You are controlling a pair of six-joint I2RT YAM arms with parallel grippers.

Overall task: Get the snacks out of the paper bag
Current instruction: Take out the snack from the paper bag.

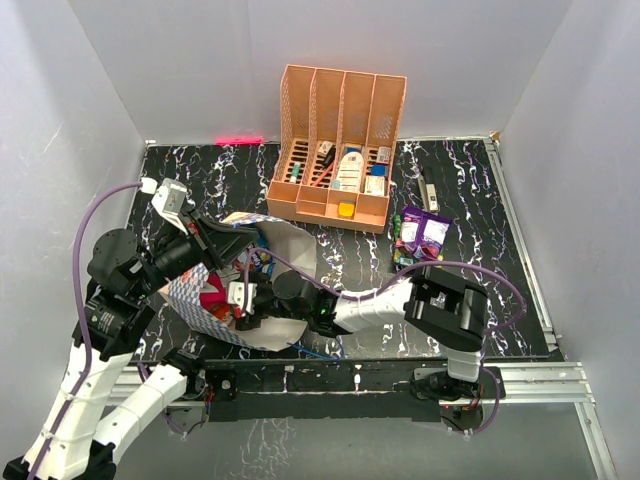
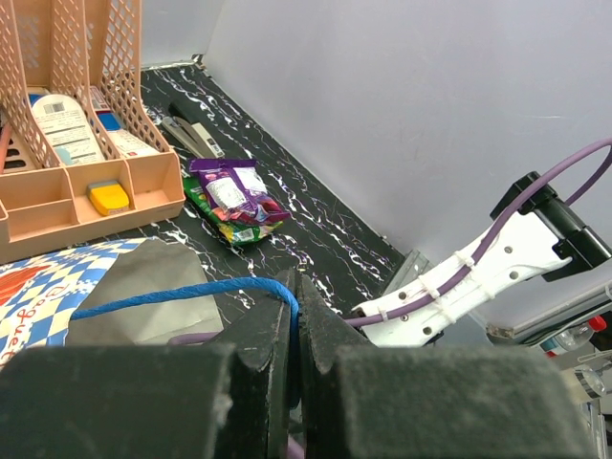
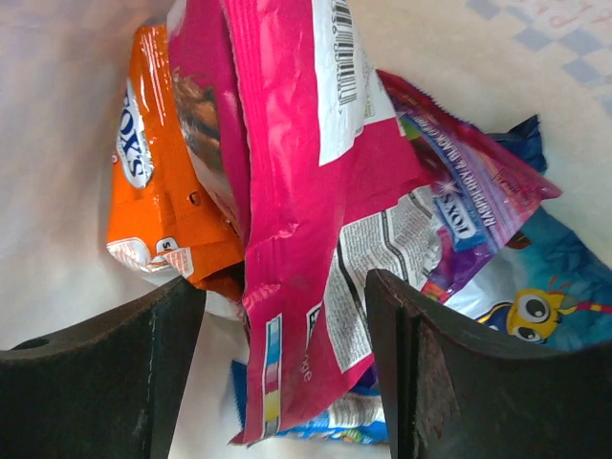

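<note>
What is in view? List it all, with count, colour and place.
paper bag: one, blue-and-white checked, on its side, near left of table
snacks in bag: at least four: pink packet, orange packet, purple packet, blue packet
snacks outside: loose purple packet over green packet, right of organizer
organizer: one, orange, far centre
stapler-like tool: one, dark, beside organizer
table: black, marbled
left gripper: shut on blue string handle
right gripper: open, inside bag, astride pink packet

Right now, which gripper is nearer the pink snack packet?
Right. The right gripper is inside the paper bag, open at the pink packet; the left gripper pinches the bag's blue handle.
</note>
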